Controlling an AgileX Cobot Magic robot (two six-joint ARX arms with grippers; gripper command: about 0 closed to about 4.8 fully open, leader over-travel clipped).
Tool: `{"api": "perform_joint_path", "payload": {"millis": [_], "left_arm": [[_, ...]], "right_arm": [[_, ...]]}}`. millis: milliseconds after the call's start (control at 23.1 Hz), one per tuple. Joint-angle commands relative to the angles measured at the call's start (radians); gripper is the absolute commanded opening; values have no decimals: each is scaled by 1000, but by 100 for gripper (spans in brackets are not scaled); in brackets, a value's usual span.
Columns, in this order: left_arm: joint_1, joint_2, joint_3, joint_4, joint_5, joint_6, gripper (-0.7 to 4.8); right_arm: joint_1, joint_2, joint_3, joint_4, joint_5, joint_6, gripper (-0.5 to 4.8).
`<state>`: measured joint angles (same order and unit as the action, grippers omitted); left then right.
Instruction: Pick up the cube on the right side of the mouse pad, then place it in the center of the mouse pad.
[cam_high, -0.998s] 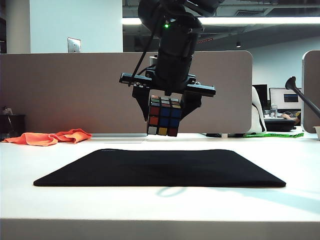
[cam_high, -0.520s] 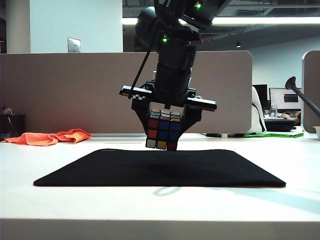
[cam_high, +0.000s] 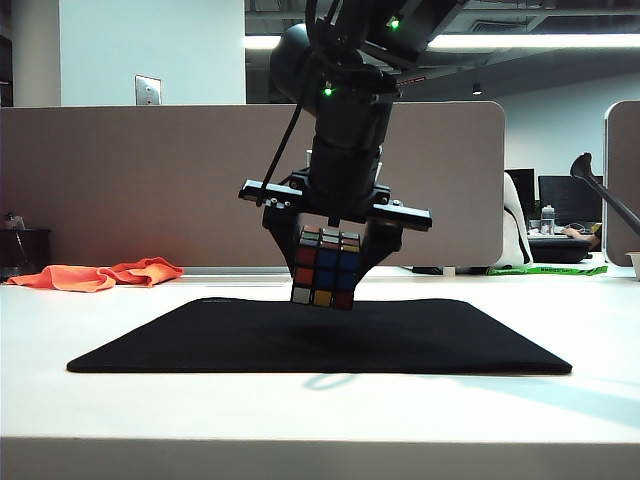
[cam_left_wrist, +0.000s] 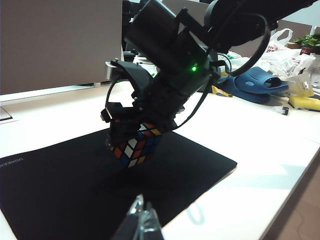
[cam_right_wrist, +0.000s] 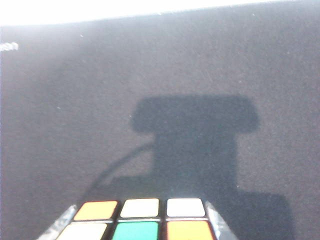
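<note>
Since the earlier frame the right gripper (cam_high: 325, 262) has come lower with the cube (cam_high: 325, 268), which now hangs just above the mouse pad (cam_high: 200, 345), near the centre of the exterior view, not touching it. Its jaws are closed on the cube from both sides. In the right wrist view the cube (cam_right_wrist: 137, 220) sits at the bottom edge, with the arm's shadow on the pad beyond it. Of the left gripper (cam_left_wrist: 141, 222) only the tips show at the bottom of its own view; it is closed, holding nothing. An orange cloth (cam_high: 100, 273) lies at the left.
</note>
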<state>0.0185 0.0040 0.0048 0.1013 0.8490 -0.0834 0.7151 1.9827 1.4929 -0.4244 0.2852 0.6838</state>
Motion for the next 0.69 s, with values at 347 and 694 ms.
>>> {"api": "perform_joint_path", "payload": {"millis": [347,694], "left_arm": [[0,1,4,12,0,-3,-6],[1,1,4,13,1,-3,-6]], "right_arm": [[-10,34,6,22,-3,-3,254],[-14,50,6,61,-3,-11,253]]}}
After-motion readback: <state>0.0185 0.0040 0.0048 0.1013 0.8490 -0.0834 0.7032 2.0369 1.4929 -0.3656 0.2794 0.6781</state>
